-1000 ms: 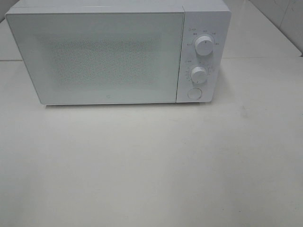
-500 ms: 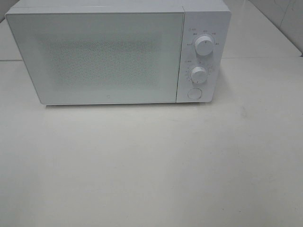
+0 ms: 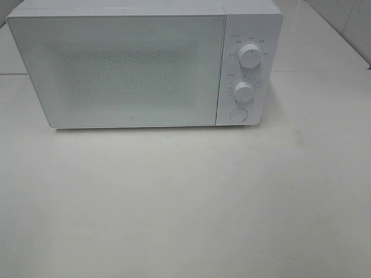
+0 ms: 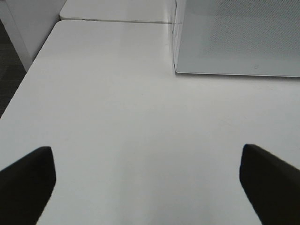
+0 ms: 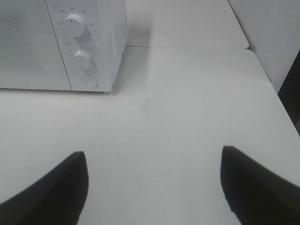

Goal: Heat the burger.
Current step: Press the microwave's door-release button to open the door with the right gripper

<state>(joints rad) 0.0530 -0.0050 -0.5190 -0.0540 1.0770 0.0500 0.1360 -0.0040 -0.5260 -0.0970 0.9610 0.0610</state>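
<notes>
You've got the white microwave [image 3: 145, 63] at the back of the table [image 3: 185, 202], with its door [image 3: 122, 69] shut and flush with the front face. The control strip [image 3: 232, 72] is on its right side: upper knob [image 3: 250, 56], lower knob [image 3: 243, 91], round button [image 3: 237, 114] under both. You cannot tell where the burger is (nothing reads through the door's dotted panel).

The left gripper [image 4: 146, 159] hangs above bare tabletop near the microwave's left front corner, jaws spread wide with nothing between them. The right gripper [image 5: 153, 157] is also wide and empty, above the table in front of and to the right of the control strip.

There is broad flat room in front of the microwave. The table's side edges show in both wrist views, outboard of each gripper. A seam [image 3: 319, 71] crosses the table to the right of the microwave.
</notes>
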